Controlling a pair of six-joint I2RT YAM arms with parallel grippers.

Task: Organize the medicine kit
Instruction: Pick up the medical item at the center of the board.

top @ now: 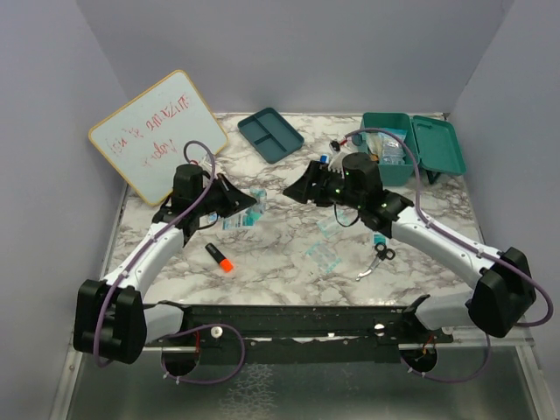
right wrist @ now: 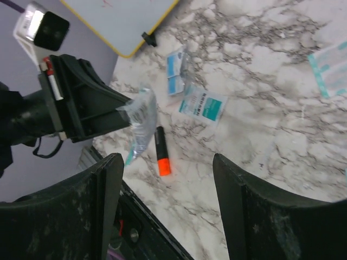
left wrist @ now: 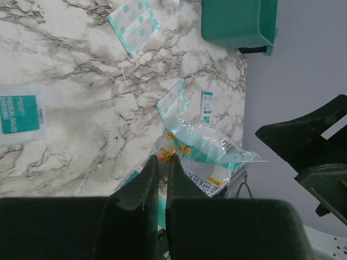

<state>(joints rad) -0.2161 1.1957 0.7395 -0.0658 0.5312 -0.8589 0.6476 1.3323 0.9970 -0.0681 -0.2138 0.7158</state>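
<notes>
Barely begun: the medicine kit (top: 433,144) stood open and sachets (top: 322,258) littered the bench (top: 289,219). The left hand (left wrist: 162,160) pinched a clear packet (left wrist: 203,149); the right hand (right wrist: 167,162) was spread, empty.

One green medicine kit (top: 437,144), one flat tray (top: 271,134), one whiteboard (top: 157,136), one orange marker (top: 220,256), one pair of scissors (top: 378,256) and one clear bag (left wrist: 203,143). The left wrist view shows four flat packets (left wrist: 135,24), all white and teal
</notes>
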